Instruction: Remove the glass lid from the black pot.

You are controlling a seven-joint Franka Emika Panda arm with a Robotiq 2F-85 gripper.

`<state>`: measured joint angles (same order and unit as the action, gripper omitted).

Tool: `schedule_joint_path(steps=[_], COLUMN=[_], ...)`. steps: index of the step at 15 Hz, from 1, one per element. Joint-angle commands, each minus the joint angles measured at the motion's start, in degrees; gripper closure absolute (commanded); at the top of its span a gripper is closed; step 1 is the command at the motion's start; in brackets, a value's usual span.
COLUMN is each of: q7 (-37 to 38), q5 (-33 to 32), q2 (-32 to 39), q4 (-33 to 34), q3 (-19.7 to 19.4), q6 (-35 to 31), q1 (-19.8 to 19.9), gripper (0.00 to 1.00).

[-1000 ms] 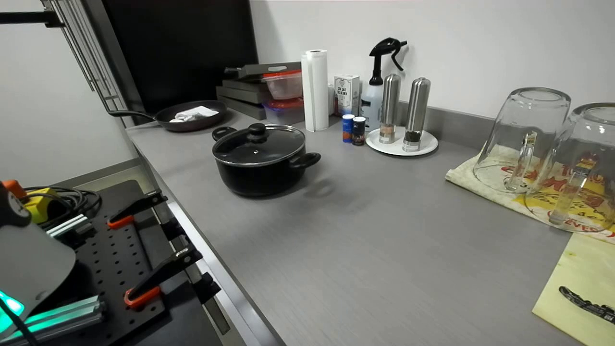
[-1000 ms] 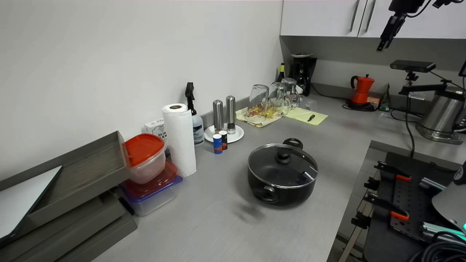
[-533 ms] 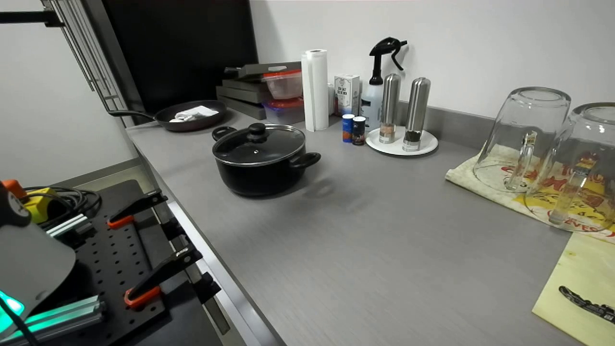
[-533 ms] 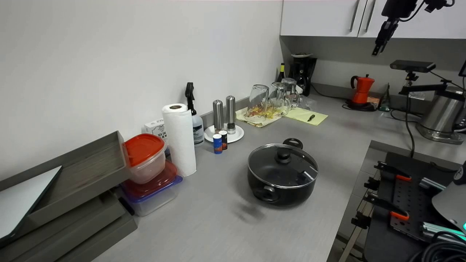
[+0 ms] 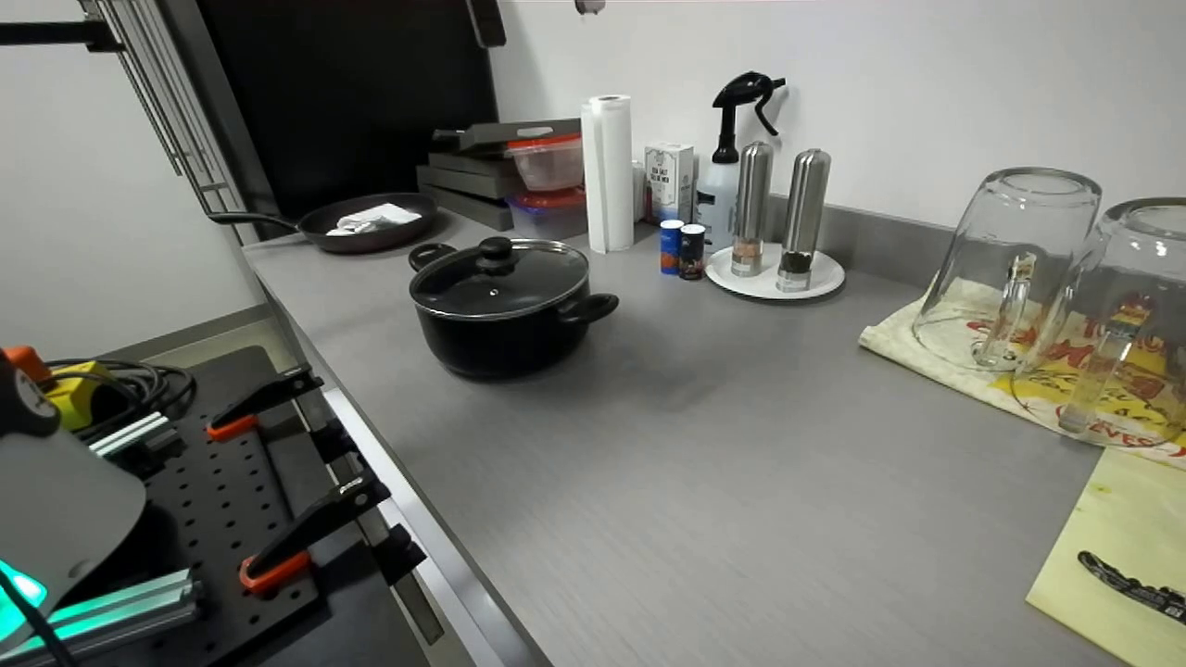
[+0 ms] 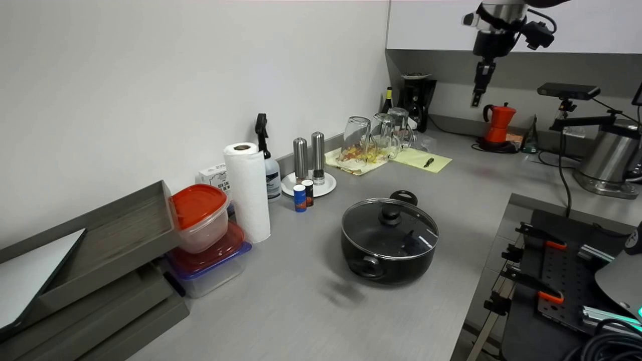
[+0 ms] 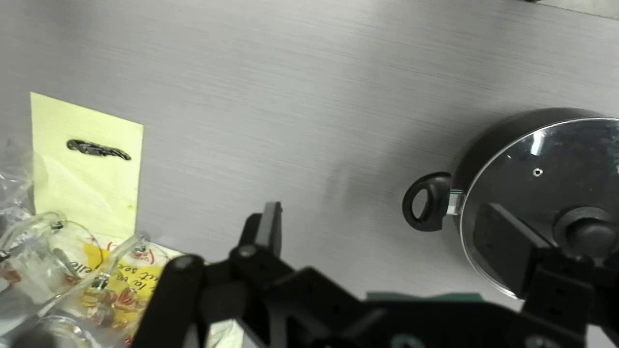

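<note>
The black pot stands on the grey counter and also shows in an exterior view. The glass lid sits on the pot, its black knob up. In the wrist view the lid and the pot are at the right, cut off by the frame edge. My gripper is open and empty, with its fingers wide apart. Its right finger overlaps the lid in this view and hides part of it. In an exterior view the gripper hangs high above the counter, apart from the pot.
Upturned glass jars stand on a cloth beside a yellow sheet. Two grinders stand on a white plate near small shakers. A paper towel roll, plastic containers and a frying pan are farther along.
In an exterior view the gripper has moved down and left, and more of the arm shows. Dark parts now appear at the top edge of an exterior view. The pot and lid have not moved.
</note>
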<state>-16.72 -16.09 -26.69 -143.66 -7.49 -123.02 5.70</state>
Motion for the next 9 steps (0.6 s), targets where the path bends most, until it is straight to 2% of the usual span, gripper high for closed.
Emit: schedule_joint_path(steps=[1, 5, 9], q7=[1.50, 1.64, 0.27], q5=[-2.30, -3.88, -2.78], q2=[8.76, 18.00, 26.19], q4=[2.60, 5.28, 9.31], q3=[3.50, 6.88, 8.83], q6=[-3.42, -6.16, -6.97], q1=[-2.08, -4.33, -6.64], gripper=[0.00, 0.00, 0.00])
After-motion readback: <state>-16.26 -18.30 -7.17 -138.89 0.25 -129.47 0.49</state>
